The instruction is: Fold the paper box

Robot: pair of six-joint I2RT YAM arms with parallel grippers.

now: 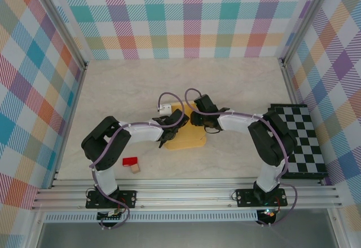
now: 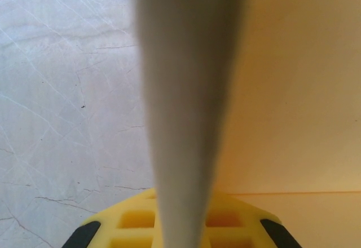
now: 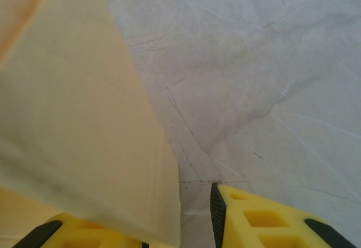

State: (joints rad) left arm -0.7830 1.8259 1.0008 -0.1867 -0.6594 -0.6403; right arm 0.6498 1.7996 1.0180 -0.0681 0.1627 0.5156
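Red block (image 1: 130, 161): lying near the front edge of the surface (image 1: 124, 90), just beside a tan cube (image 1: 135, 169). Both are sitting well apart from the card, so they are likely playing no part in the fold.
Left hand (image 1: 167, 137): sitting at the near-left side of the card. In the wrist view its fingers (image 2: 127, 221) are pressing together on a raised flap (image 2: 186, 90), seen edge-on and blurred. The pinch is probably holding that wall upright while the other arm is working.
Paper box (image 1: 186, 140): resting at the middle of the surface, between the two hands. It is pale yellow-orange card with its base lying flat and at least one flap standing up. I am judging it partly folded.
Right hand (image 1: 198, 125): sitting at the far-right side of the card. In its wrist view the fingers (image 3: 265, 220) are standing apart. A tilted panel (image 3: 73, 118) is leaning over the left finger, with bare surface showing before the right one. It is seemingly lining up to take or push this panel, not gripping it.
Checkered board (image 1: 304, 141): lying at the right edge, well apart from the fold.
Risk: thin card is likely creasing easily, so a gentle close is looking wise.
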